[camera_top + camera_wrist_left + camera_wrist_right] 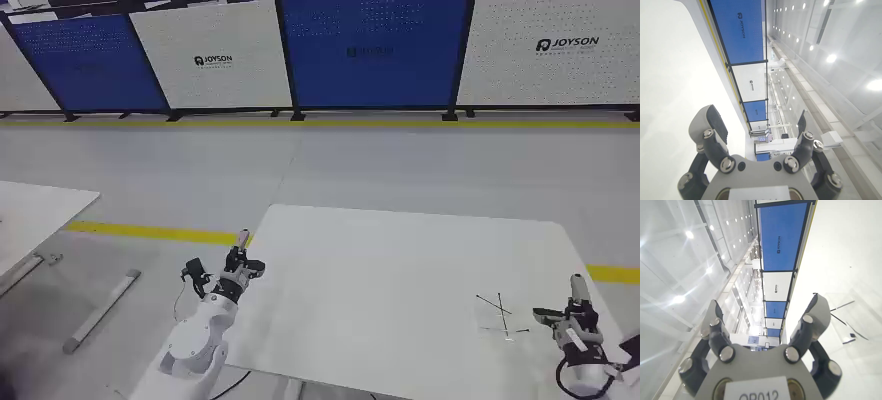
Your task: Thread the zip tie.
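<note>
Grey floor [150, 180] opens wide to the left of the bench [400, 300]. The corner of a second white table [30, 215] sits well off that side, and a pale bar [100, 310] lies on the floor between the two.

The left end effector [242, 255] hangs at the bench's left edge, pointing toward the bench's far side. In the left wrist view its end effector [758, 113] has the fingers spread wide and nothing between the ribbed black pads [717, 121]. A white label on its wrist plate is cut off by the frame.

From there a broad stretch of plain white top runs across the middle of the bench.

Toward the bench's right edge lie the zip ties [497, 304], thin black strips, two of them crossed. In the right wrist view the zip ties [843, 305] rest on a clear plastic piece [840, 330]; whether it is a sheet or a shallow tray I cannot tell.

Just beside them, over the bench's right edge, sits the right end effector [560, 300], apart from the strips. Its own view shows the end effector [764, 298] gaping wide and gripping nothing. A white label with dark characters, partly cut off, sits on the wrist plate.

Beyond the bench's far edge there is open floor up to a yellow line [320, 123]. Behind it stands a row of blue and white perforated panels [375, 50]. The white ones bear a dark logo with a word mark, the blue ones a fainter one.
</note>
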`<state>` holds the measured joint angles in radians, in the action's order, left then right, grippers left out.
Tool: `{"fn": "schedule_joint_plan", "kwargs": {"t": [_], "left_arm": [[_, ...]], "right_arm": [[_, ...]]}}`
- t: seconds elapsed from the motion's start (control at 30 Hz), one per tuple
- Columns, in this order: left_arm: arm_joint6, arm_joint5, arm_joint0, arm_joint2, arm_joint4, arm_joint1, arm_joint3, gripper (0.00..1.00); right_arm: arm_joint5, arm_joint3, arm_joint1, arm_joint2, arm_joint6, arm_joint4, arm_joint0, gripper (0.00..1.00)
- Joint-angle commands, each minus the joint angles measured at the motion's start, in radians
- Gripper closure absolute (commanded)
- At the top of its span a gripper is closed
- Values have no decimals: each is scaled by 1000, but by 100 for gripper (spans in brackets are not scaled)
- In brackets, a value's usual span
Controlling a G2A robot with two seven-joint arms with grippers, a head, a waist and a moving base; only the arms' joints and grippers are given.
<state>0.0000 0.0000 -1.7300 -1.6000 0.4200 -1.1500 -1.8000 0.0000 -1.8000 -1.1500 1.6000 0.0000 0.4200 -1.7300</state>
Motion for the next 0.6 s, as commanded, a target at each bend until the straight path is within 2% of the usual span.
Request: {"fn": "schedule_joint_plan", "kwargs": {"t": [0.0,0.03,0.07,0.1,0.13,0.17,0.2,0.23,0.27,0.33,0.43,0.5,0.57], "left_arm": [[0,0,0,0,0,0,0,0],[0,0,0,0,0,0,0,22],[0,0,0,0,0,0,0,22],[0,0,0,0,0,0,0,22],[0,0,0,0,0,0,0,22],[0,0,0,0,0,0,0,0],[0,0,0,0,0,0,0,0],[0,0,0,0,0,0,0,22],[0,0,0,0,0,0,0,0],[0,0,0,0,0,0,0,0],[0,0,0,0,0,0,0,0],[0,0,0,0,0,0,0,0],[0,0,0,0,0,0,0,0]], "right_arm": [[0,0,0,0,0,0,0,0],[0,0,0,0,0,0,0,22],[0,0,0,0,0,0,0,0],[0,0,0,0,0,0,0,22],[0,0,0,0,0,0,0,0],[0,0,0,0,0,0,0,22],[0,0,0,0,0,0,0,22],[0,0,0,0,0,0,0,22],[-10,-8,1,5,3,-20,1,0],[-55,-21,5,25,42,-75,-22,0],[-97,-38,10,62,129,-90,-54,0],[-111,-42,13,89,178,-84,-67,0],[-116,-45,19,111,269,-95,-75,0]]}}
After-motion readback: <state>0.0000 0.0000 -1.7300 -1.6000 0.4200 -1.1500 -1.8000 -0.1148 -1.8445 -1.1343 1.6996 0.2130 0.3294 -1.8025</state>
